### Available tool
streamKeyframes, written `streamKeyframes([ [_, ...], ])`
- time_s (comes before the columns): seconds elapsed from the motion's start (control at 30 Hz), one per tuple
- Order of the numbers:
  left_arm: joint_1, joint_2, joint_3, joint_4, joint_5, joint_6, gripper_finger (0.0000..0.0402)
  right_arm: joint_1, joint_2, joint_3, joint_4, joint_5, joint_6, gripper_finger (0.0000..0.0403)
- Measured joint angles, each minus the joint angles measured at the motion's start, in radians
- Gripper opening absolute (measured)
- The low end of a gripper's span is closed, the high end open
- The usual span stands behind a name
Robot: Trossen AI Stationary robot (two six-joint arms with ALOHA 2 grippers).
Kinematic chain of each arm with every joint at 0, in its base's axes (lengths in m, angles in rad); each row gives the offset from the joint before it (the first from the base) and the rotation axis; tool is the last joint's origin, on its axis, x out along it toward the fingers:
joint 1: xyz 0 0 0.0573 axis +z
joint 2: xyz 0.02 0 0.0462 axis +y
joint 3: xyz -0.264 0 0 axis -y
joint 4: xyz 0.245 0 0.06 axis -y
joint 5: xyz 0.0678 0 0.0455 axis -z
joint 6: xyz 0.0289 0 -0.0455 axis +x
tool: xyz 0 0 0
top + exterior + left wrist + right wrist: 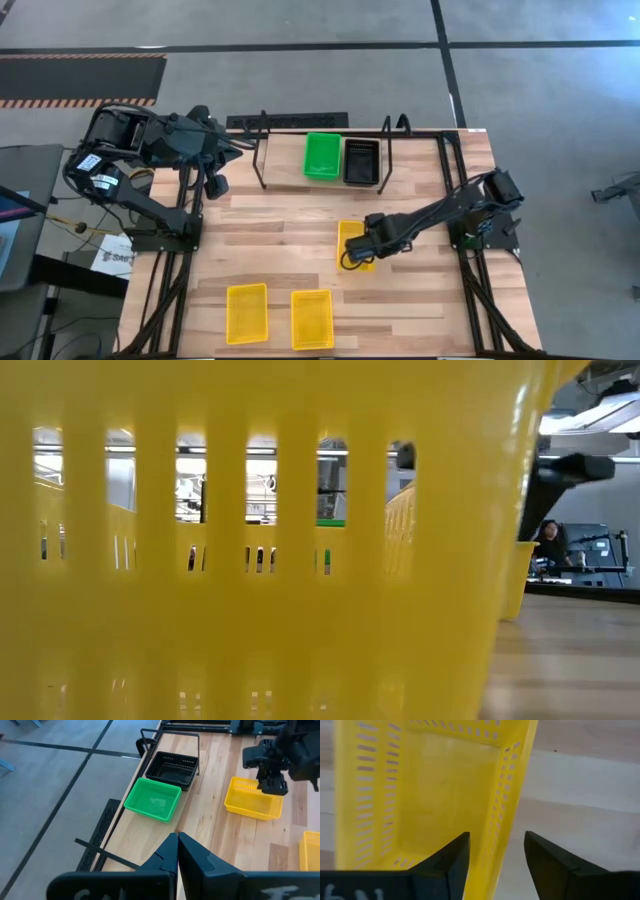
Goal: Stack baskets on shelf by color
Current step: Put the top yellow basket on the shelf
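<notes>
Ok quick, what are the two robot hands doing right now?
Left gripper: fingers shut, holding nothing, up beside the shelf.
Right gripper: fingers open, one on each side of a yellow basket wall, not squeezing it.

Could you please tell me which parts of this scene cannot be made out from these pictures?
- Low view: a yellow basket right at the camera blocks nearly the whole table, including the shelf.
- High view: the right tool covers part of the middle yellow basket; any contact with its wall is unclear.
- Right wrist view: that basket runs off the picture's edges.
- Left wrist view: the left tool hides the near table; a front basket is cut off.
</notes>
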Motion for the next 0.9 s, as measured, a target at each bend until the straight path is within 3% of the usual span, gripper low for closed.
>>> streamKeyframes([
  [0.2,0.0,0.0,0.0,0.0,0.0,-0.002,0.0,-0.022,0.0,-0.056,0.06,-0.02,-0.021,0.0175],
  [0.43,0.0,0.0,0.0,0.0,0.0,-0.02,0.0,-0.076,0.0,-0.065,0.144,-0.06,-0.173,0.0023],
  [0.47,0.0,0.0,0.0,0.0,0.0,-0.021,0.0,-0.083,0.0,-0.065,0.149,-0.06,-0.191,0.0015],
  [0.9,0.0,0.0,0.0,0.0,0.0,-0.049,0.0,-0.101,0.0,-0.065,0.205,-0.06,-0.26,0.0007],
])
